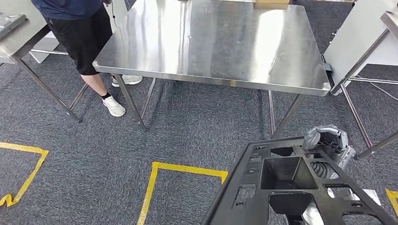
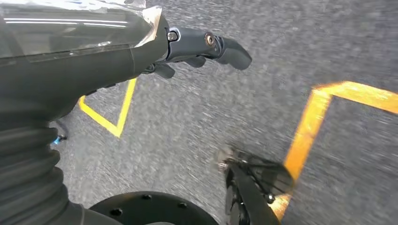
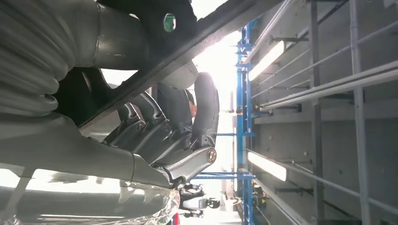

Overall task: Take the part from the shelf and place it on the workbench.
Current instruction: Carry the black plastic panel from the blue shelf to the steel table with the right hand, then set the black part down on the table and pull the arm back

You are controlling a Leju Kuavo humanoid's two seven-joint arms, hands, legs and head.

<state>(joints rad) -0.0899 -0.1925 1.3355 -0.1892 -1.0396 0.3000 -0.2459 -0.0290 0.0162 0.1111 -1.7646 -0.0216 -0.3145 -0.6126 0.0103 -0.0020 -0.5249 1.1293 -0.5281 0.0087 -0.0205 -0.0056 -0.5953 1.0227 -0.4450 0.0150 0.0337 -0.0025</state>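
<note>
While the black part (image 1: 286, 187) sits low at the robot's right, short of the steel workbench (image 1: 211, 42), the right hand (image 1: 328, 143) grips its edge. Left hand (image 2: 197, 49) hangs over carpet, fingers loose, holding nothing. A person (image 1: 80, 28) stands beside the workbench.

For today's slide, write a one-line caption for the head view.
Right robot hand carries a black moulded part toward a bare steel workbench; a person stands beside it.
</note>
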